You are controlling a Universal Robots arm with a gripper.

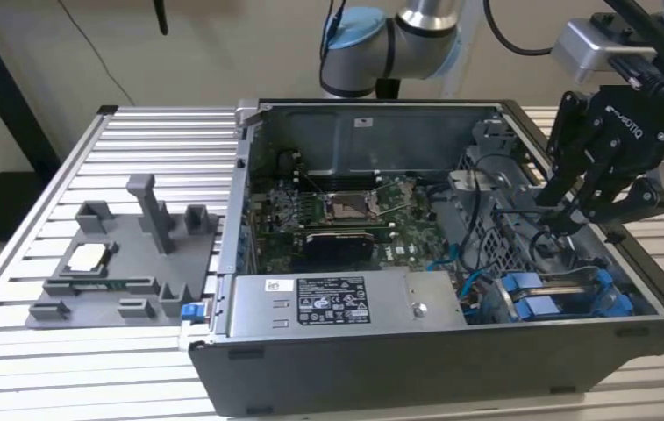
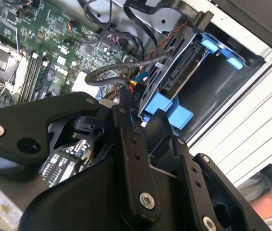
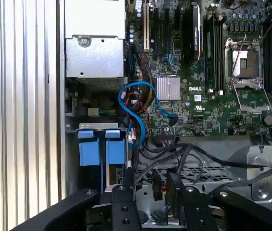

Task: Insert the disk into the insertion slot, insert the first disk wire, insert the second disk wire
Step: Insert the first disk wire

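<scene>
Open PC case (image 1: 425, 360): the disk (image 1: 548, 296), blue-framed, sits inside the insertion slot (image 1: 498, 250), a dark drive cage. Gripper (image 1: 568, 219) hangs just above that cage among loose wires (image 3: 193, 156); can't tell if its jaws pinch the dark plug (image 3: 157, 187) seen between them. Risk: plug meets the disk's socket skewed & jams, or cables snag
</scene>
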